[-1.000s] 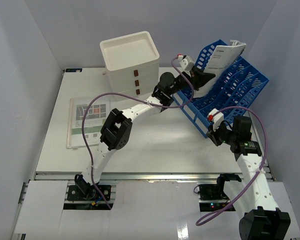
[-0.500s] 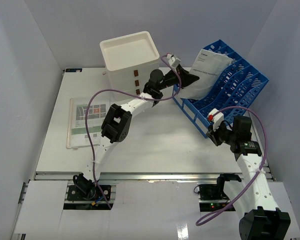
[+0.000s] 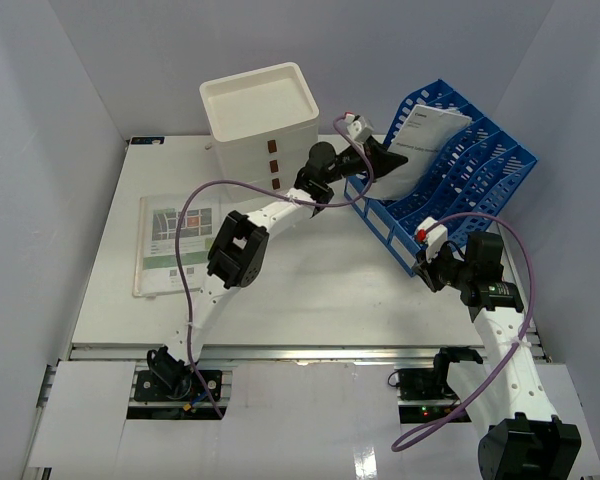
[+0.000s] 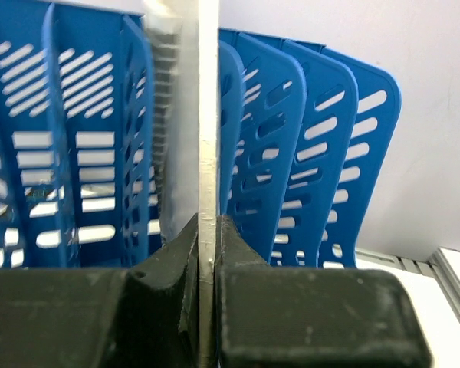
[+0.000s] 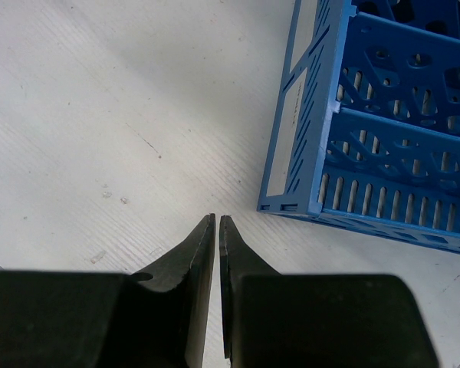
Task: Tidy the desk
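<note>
The white desk [image 3: 320, 290] carries a blue slotted file rack [image 3: 450, 185] at the back right. My left gripper [image 3: 388, 158] is shut on the edge of a white paper document [image 3: 425, 140] that stands in a slot of the rack. In the left wrist view the paper's edge [image 4: 208, 115] runs up between my fingers, with the rack's blue dividers [image 4: 291, 153] on both sides. My right gripper [image 3: 427, 268] is shut and empty, well above the desk [image 5: 100, 138] beside the rack's near corner [image 5: 291, 201].
A white three-drawer box [image 3: 262, 125] stands at the back centre. A printed booklet in a clear sleeve [image 3: 176, 245] lies flat on the left. A metal rail [image 3: 300, 352] runs along the front edge. Walls close in on both sides.
</note>
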Controlling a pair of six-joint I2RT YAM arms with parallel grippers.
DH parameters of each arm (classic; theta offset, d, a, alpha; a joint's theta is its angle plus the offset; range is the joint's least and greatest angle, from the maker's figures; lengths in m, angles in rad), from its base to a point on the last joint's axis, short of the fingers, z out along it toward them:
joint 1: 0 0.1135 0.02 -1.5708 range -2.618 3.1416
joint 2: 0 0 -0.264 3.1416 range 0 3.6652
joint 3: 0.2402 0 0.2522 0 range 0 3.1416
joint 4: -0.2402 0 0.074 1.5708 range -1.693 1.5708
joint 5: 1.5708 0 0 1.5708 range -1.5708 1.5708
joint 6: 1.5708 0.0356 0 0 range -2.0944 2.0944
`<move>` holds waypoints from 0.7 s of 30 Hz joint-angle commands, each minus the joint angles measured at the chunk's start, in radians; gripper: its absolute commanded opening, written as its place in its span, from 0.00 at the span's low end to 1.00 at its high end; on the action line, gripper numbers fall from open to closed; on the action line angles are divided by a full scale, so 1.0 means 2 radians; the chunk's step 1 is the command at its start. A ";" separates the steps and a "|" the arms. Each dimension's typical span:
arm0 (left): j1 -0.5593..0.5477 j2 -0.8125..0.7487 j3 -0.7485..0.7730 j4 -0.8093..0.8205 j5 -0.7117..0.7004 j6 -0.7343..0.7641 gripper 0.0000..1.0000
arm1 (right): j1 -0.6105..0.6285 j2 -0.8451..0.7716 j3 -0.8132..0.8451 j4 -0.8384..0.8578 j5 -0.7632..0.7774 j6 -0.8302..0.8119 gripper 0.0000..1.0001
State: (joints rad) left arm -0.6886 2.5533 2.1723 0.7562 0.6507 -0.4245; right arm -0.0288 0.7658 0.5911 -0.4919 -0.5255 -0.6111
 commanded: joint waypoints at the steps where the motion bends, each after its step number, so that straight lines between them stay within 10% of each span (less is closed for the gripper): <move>1: -0.025 0.002 0.048 0.003 -0.033 0.034 0.14 | -0.002 0.000 -0.001 0.016 0.000 0.001 0.13; 13: -0.032 -0.016 -0.011 0.009 -0.071 0.060 0.77 | -0.002 -0.001 -0.001 0.016 0.000 0.000 0.13; 21: -0.032 -0.020 0.058 -0.101 -0.085 0.131 0.81 | -0.002 -0.002 -0.001 0.016 -0.001 0.001 0.13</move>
State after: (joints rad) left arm -0.7532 2.5901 2.1545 0.6968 0.5119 -0.2697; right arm -0.0288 0.7658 0.5907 -0.4919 -0.5255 -0.6109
